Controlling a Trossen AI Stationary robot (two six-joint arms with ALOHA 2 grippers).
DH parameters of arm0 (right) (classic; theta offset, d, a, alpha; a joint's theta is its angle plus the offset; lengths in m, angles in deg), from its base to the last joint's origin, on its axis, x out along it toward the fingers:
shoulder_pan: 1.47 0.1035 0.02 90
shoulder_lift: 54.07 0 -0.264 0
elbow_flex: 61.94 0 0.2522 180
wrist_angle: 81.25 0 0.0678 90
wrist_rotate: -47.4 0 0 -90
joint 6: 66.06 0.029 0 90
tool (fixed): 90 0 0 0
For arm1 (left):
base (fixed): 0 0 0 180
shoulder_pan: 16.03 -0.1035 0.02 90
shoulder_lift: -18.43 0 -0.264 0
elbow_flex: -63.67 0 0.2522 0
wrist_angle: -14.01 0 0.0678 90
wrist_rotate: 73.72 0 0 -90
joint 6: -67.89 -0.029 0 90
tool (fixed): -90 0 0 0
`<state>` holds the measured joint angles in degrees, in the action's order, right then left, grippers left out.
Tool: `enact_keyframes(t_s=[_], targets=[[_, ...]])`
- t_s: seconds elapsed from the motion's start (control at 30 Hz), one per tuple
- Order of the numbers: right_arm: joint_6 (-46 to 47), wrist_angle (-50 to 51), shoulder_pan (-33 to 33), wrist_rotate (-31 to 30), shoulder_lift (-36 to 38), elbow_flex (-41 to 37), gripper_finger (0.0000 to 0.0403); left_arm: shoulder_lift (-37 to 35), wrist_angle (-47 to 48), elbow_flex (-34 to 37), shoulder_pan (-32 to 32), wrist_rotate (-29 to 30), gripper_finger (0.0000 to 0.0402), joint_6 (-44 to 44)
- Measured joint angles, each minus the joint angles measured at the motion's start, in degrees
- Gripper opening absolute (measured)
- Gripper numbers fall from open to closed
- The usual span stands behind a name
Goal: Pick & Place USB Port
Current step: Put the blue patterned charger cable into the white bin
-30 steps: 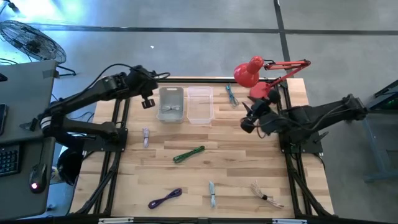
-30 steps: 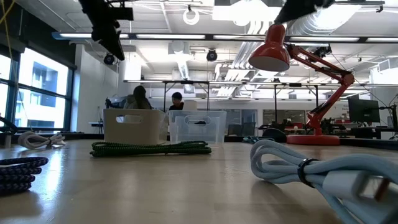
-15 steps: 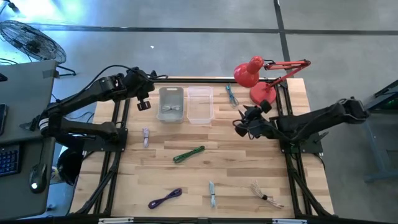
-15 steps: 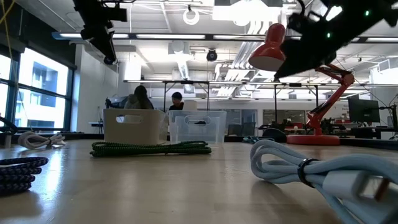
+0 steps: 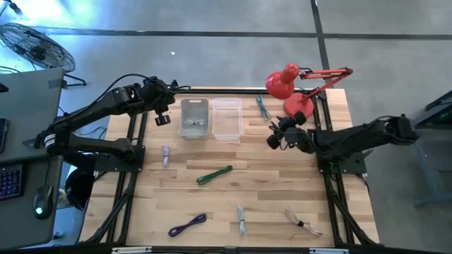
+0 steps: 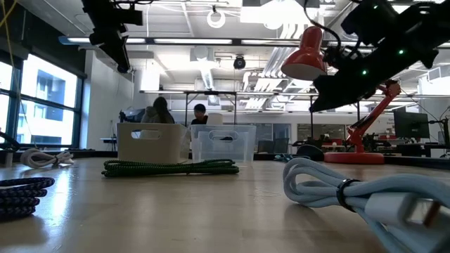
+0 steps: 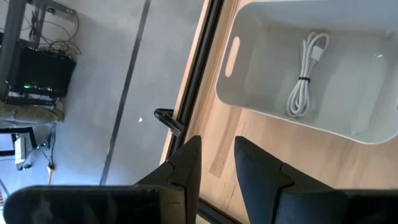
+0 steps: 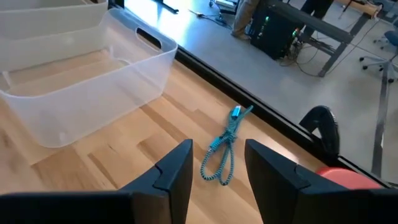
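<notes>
Several bundled USB cables lie flat on the table: a teal one [image 5: 263, 107] [image 8: 222, 152] near the far edge, a green one [image 5: 214, 174], a white one [image 5: 166, 155], a purple one [image 5: 187, 225], a pale blue one [image 5: 241, 219] and a beige one [image 5: 300, 220]. Another white cable [image 7: 303, 78] lies in the grey bin [image 5: 194, 118]. My right gripper [image 5: 272, 139] [image 8: 217, 168] hovers open above the table, right of the clear bin [image 5: 227, 118], with the teal cable ahead of it. My left gripper [image 5: 164, 118] [image 7: 217, 165] hangs open, with a narrow gap, left of the grey bin.
A red desk lamp [image 5: 289, 85] stands at the far right corner, close behind my right arm. The two bins sit side by side at the far middle. Bare wood lies between the bins and the green cable. People sit in the room beyond the table [image 6: 158, 111].
My right gripper has come down into the low view and shifted a little toward the table's left, then eased back toward the far edge. My left gripper has drawn slightly away from the grey bin toward the table's left. No cable has moved.
</notes>
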<state>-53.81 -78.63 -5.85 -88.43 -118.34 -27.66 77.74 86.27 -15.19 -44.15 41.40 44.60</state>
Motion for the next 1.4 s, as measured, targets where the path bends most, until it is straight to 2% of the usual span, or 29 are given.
enact_keyframes(t_s=[0.17,0.37,0.53,0.7,1.0,1.17,1.4], targets=[[-2.20,-6.51,-3.75,4.23,-6.34,0.00,0.0138,0.00,0.00,0.02,0.00,0.13,0.0092,0.00],[-4.15,-15.13,-6.66,4.68,-13.77,0.00,0.0138,0.02,0.07,0.02,0.00,0.11,0.0092,0.00],[-6.74,-23.17,-8.19,7.61,-19.14,0.02,0.0138,0.02,0.44,0.04,0.00,0.11,0.0092,-0.44],[-6.33,-26.99,-9.71,9.44,-23.39,0.02,0.0138,0.02,0.35,1.02,0.00,0.11,0.0092,-0.46],[-5.67,-32.11,-13.41,16.86,-24.32,0.04,0.0145,0.04,-0.03,4.15,0.02,2.54,0.0092,-0.76],[-1.92,-31.56,-17.10,19.83,-24.28,0.04,0.0178,0.04,-0.09,4.15,0.02,2.98,0.0092,-2.73],[-0.04,-29.26,-20.00,20.67,-24.26,1.65,0.0229,0.04,-0.07,4.15,0.02,5.27,0.0092,-5.06]])
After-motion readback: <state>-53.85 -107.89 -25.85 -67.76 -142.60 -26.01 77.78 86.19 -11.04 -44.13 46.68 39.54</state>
